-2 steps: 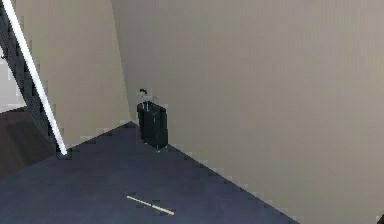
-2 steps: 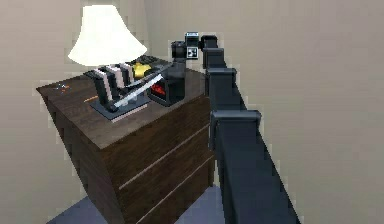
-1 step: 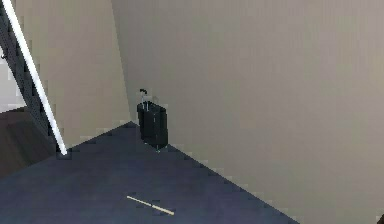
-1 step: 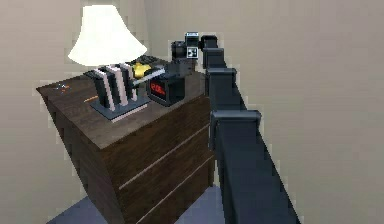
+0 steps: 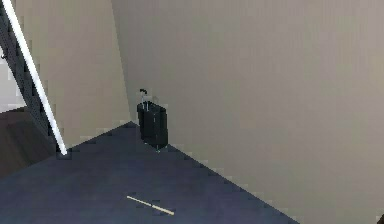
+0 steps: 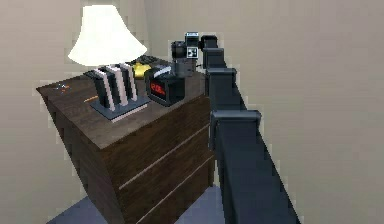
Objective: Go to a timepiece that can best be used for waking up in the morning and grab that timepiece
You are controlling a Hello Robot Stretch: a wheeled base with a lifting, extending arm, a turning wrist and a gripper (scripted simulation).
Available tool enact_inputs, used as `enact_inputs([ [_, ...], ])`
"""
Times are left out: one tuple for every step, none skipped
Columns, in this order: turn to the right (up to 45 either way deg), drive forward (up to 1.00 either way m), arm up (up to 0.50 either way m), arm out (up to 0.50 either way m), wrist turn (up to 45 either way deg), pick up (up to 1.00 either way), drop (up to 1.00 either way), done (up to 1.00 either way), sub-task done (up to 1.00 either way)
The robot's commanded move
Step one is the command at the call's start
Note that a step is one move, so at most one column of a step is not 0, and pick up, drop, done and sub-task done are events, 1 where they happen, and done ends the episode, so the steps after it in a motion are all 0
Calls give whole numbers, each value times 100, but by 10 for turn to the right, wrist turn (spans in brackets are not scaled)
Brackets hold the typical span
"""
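In the arm side view we see one dark wooden dresser [image 6: 150, 150] with drawer fronts standing against a beige wall. On its top we count one alarm clock [image 6: 165, 88], a black box with a red face, near the top's right edge. Left of it, just beside it, stands one rack [image 6: 115, 90] of upright pale slabs, too small for us to count. Behind the rack is one lamp [image 6: 105, 35] with a white shade, and between the lamp and the clock lies one small yellow thing [image 6: 146, 68] we cannot name.

The arm [image 6: 240, 150] runs up past the dresser's right side. The end effector [image 6: 183, 50] sits at its far end, above and behind the clock in the picture. With the dresser top and its things behind it, we cannot tell whether it holds anything, nor whether it touches the clock.

The forward view gives us a dark blue floor [image 5: 100, 180] meeting beige walls. One black upright object [image 5: 152, 122] with a thin handle stands against the wall. One thin pale stick [image 5: 148, 205] lies on the floor nearer us, and one dark, white-edged stair railing [image 5: 35, 80] is at the left.
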Motion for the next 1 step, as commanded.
enact_inputs([
  [0, 0, 0, 0, 0, 100, 0, 0, 0],
])
